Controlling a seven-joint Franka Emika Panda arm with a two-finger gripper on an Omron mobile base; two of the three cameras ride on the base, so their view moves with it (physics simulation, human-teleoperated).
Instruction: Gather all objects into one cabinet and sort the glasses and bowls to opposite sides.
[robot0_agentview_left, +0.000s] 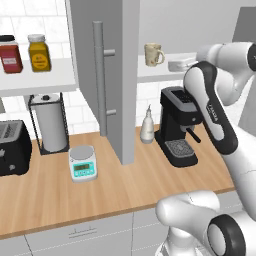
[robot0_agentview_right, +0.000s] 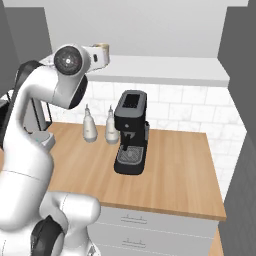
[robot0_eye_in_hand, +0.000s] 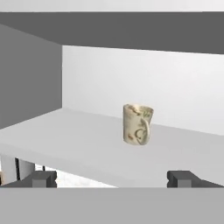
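A beige mottled mug (robot0_agentview_left: 154, 54) stands upright on the long white shelf (robot0_agentview_left: 150, 74) of the open cabinet, with its handle turned toward me. The cabinet's grey slab door (robot0_agentview_left: 120, 75) with a bar handle hangs open to the mug's left. My gripper (robot0_agentview_left: 175, 64) hovers at shelf height just right of the mug and does not touch it. In the hand view the mug (robot0_eye_in_hand: 137, 124) sits straight ahead on the shelf (robot0_eye_in_hand: 78, 148), some way beyond my open gripper (robot0_eye_in_hand: 113, 179). Nothing lies between the fingertips (robot0_eye_in_hand: 41, 178). The mug's rim (robot0_agentview_right: 104, 47) peeks out behind my hand.
A red jar (robot0_agentview_left: 10, 55) and a yellow jar (robot0_agentview_left: 39, 52) stand on the left shelf. On the wooden counter below are a black coffee machine (robot0_agentview_left: 177, 125), a white bottle (robot0_agentview_left: 147, 126), a scale (robot0_agentview_left: 82, 162), a paper towel roll (robot0_agentview_left: 51, 122) and a toaster (robot0_agentview_left: 12, 145).
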